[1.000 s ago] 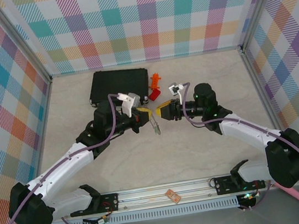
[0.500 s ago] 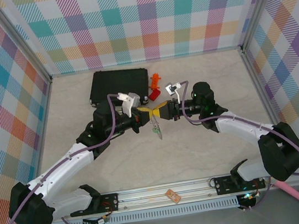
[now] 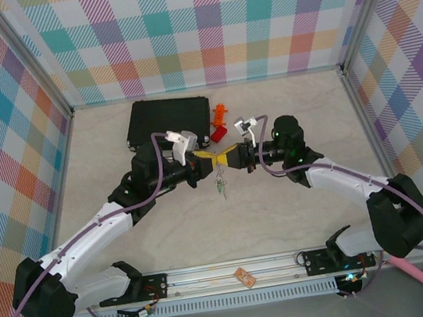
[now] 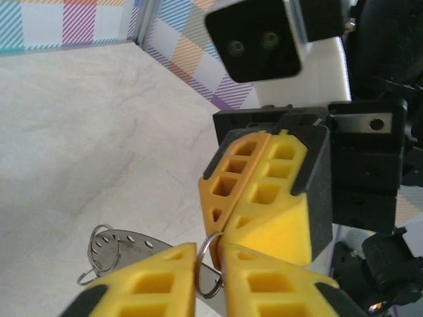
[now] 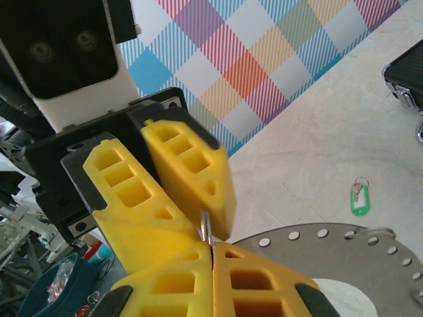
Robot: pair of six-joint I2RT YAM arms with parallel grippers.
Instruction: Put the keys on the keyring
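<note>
- In the top view, the left pincer [image 3: 210, 157] and the right pincer [image 3: 227, 157] meet tip to tip above the middle of the tabletop [image 3: 299, 217]
- The right pincer is clenched, with its yellow fingers pressed together along the seam
- The fingers [image 4: 158, 277] of the left pincer stand slightly apart with a small wire loop [image 4: 210, 272] in the gap; whether they clamp it cannot be told
- The upper edge of the small wire loop reaches the tip seam of the right pincer; a firm nip there cannot be confirmed
- The keyring [image 5: 330, 246], a flat grey perforated ring, sits close under the meeting fingertips, just beside the right pincer's fingers
- One key [image 5: 358, 197] with a green tag shows past the keyring against the tabletop; hanging or lying cannot be told
- A black case [image 3: 169, 117] and the red and orange pieces [image 3: 219, 122] rest on the tabletop behind the pincers, apart from them
</note>
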